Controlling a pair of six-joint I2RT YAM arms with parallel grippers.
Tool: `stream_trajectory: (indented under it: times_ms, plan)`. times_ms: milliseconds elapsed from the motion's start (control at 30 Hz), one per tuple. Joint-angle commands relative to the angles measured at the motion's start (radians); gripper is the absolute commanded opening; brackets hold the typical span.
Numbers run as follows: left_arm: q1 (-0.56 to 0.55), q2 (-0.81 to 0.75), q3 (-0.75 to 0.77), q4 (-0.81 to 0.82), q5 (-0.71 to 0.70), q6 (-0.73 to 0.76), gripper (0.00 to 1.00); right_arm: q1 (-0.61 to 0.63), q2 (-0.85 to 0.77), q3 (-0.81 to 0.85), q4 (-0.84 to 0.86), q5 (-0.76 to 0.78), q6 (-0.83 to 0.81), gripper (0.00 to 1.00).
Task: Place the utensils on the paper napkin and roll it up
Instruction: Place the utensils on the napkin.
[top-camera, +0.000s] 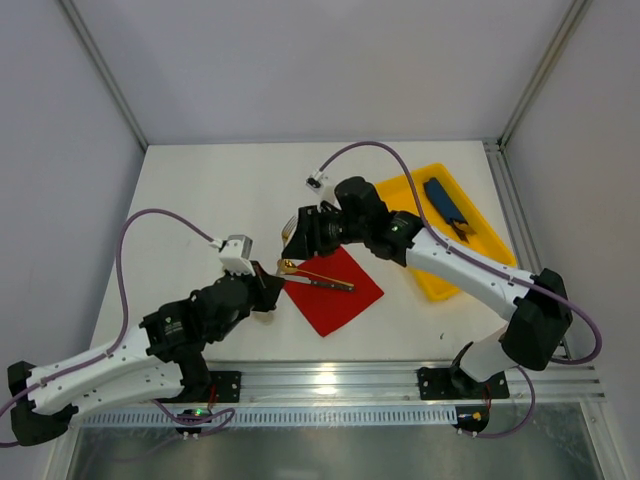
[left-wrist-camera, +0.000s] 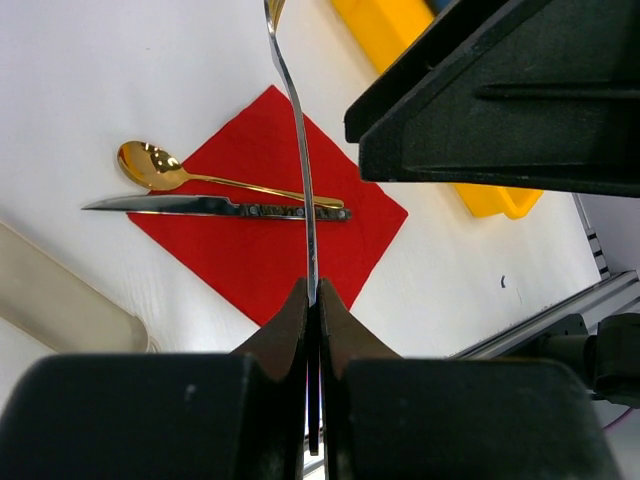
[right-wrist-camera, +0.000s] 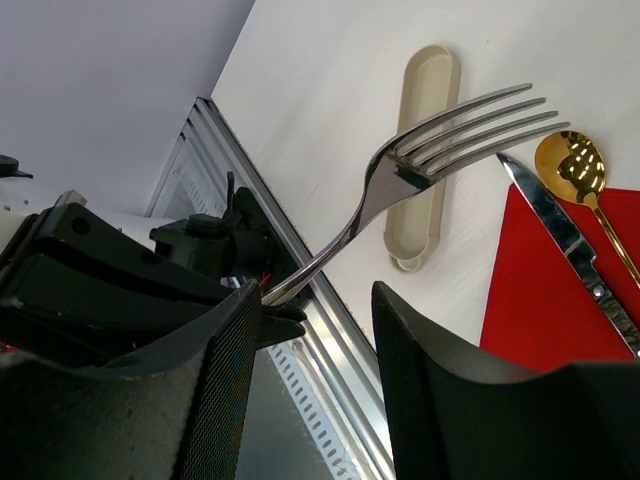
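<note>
The red paper napkin (top-camera: 340, 293) lies on the white table with a gold spoon (left-wrist-camera: 150, 165) and a silver knife (left-wrist-camera: 210, 206) across it. My left gripper (left-wrist-camera: 313, 300) is shut on the handle of the shiny fork (left-wrist-camera: 297, 130), holding it in the air above the napkin's near-left edge. In the right wrist view the fork (right-wrist-camera: 440, 140) points its tines up and right. The right gripper (right-wrist-camera: 315, 340) stands open just short of the fork's neck, with the handle passing close to its left finger (right-wrist-camera: 225, 390). In the top view both grippers meet at the napkin's left corner, the right gripper (top-camera: 300, 232) at the fork's head.
A yellow tray (top-camera: 405, 195) with a dark-blue oblong item (top-camera: 445, 205) sits at the back right, partly under the right arm. A pale beige sleeve (right-wrist-camera: 425, 150) lies on the table left of the napkin. An aluminium rail (top-camera: 330, 380) runs along the near edge.
</note>
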Motion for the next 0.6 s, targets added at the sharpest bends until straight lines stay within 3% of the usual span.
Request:
stream_trajectory:
  times_ms: [0,200,367,500,533,567]
  plan:
    - [0.003,-0.007,0.056,0.011,-0.015,0.017,0.0,-0.009,0.033,0.038,0.064,-0.039,0.045,0.52]
    - [0.002,-0.013,0.045,0.034,0.006,0.011,0.0,-0.015,0.081,0.059,0.118,-0.05,0.073,0.51]
    - [0.003,-0.019,0.045,0.027,0.008,0.007,0.0,-0.017,0.121,0.089,0.127,-0.057,0.075,0.42]
    - [0.002,-0.025,0.047,0.022,0.015,0.01,0.0,-0.017,0.138,0.119,0.086,-0.051,0.047,0.25]
    - [0.002,-0.024,0.047,0.018,0.015,0.006,0.0,-0.017,0.139,0.121,0.082,-0.051,0.042,0.13]
    - [0.002,-0.015,0.053,0.005,0.02,0.003,0.0,-0.017,0.139,0.121,0.071,-0.045,0.035,0.08]
